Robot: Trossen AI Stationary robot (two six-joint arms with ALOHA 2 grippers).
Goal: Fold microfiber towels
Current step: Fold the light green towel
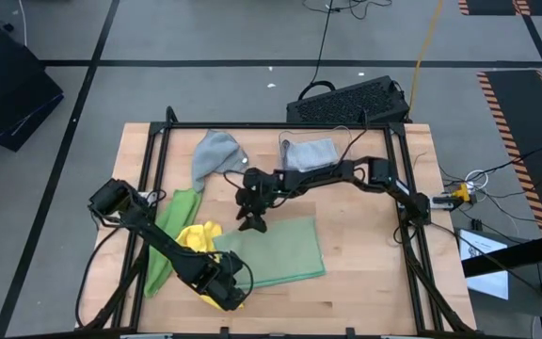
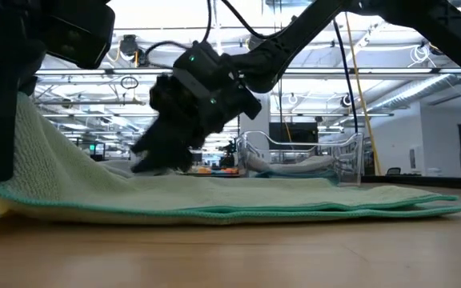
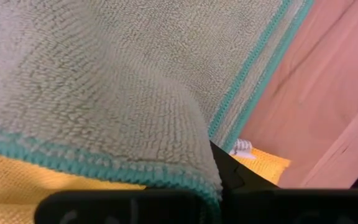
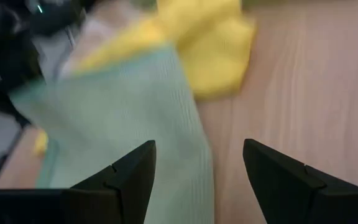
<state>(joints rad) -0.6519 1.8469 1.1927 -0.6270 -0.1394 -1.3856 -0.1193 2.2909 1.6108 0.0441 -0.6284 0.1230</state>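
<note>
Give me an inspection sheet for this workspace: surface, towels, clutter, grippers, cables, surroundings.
Surface: wooden table inside a black frame.
Job's things: sage green towel spread near the table's middle; yellow towel bunched at its left edge; bright green towel lying beside that; grey towel crumpled farther back.
Clutter: clear plastic bin at the back, holding a grey cloth.
Grippers: left gripper shut on the sage green towel's near left corner; right gripper open, hovering at the towel's far left edge.
Cables: black cable and yellow cable run across the floor behind the table; wires to the right.
Surroundings: grey floor with taped lines; black object behind the table.
</note>
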